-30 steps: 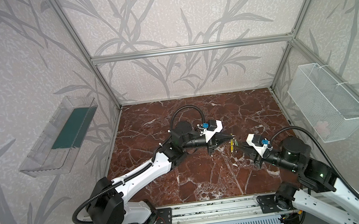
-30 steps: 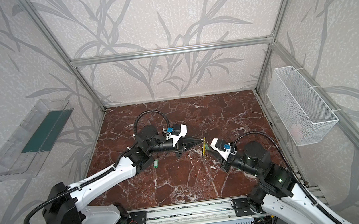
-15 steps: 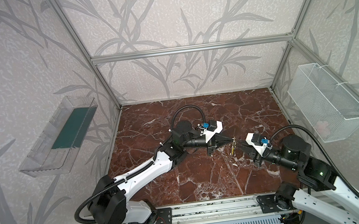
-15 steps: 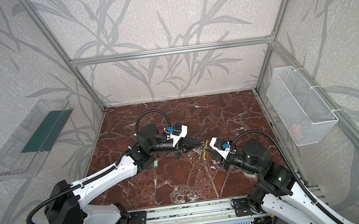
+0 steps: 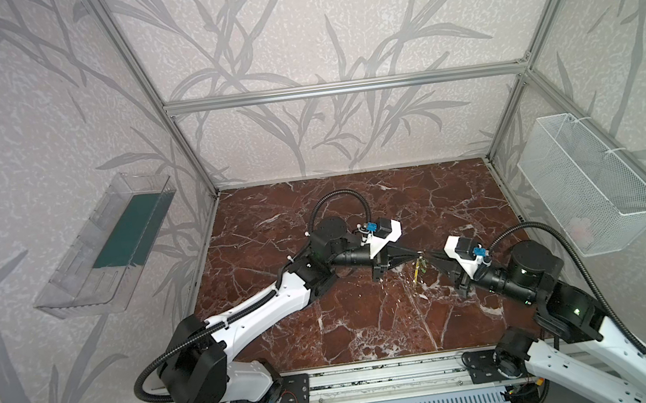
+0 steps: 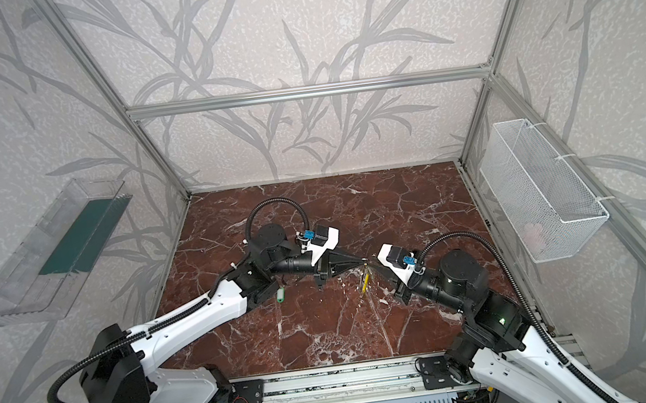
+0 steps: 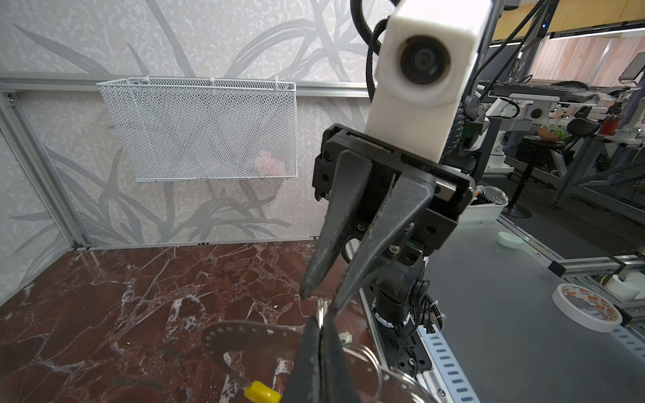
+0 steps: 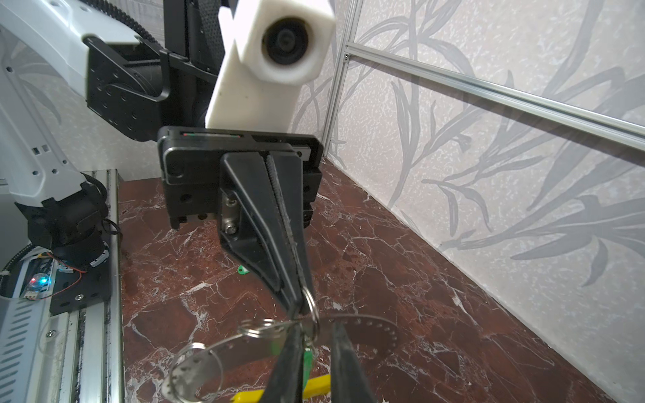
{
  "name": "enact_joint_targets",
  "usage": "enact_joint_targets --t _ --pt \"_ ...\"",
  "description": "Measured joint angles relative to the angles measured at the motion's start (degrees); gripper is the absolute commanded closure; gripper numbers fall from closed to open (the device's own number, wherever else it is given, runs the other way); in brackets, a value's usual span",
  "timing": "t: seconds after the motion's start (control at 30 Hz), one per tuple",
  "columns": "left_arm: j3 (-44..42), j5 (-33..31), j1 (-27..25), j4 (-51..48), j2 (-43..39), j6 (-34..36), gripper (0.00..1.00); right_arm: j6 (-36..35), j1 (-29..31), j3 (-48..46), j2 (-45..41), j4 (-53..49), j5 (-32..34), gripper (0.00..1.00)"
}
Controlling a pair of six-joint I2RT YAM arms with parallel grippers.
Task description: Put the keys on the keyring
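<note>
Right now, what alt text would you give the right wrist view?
The left gripper, jaws shut, pinches the perforated grey keyring held above the marble table. The right gripper, jaws slightly apart, brackets a green key tag and small split ring.

No writing can be read anywhere. The roll of tape [image 7: 590,308] on the grey table beside the bench carries orange marks, too blurred to read.

Perforated metal keyring [image 7: 244,335], glossy marble tabletop [image 7: 104,296]
</note>
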Motion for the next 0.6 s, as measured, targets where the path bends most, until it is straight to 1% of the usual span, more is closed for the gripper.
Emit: enact_joint_targets --t 0.13,0.27,0.43,0.6 --pt "0.00 0.02 0.00 -0.42 -0.04 0.22 1.00 0.04 -0.24 0.00 0.90 0.15 -1.16 0.89" --pt "0.00 0.13 0.02 -0.72 -0.11 0.44 1.00 0.37 -0.57 0.00 1.22 0.20 -2.19 0.90" --pt "0.02 0.31 0.07 -1.44 -0.11 1.07 1.00 1.25 -0.98 0.00 1.20 0.17 -3.34 1.00" --pt "0.52 0.42 0.07 -3.37 -0.11 2.75 1.00 1.40 -1.60 0.00 1.16 -0.52 -4.26 1.00"
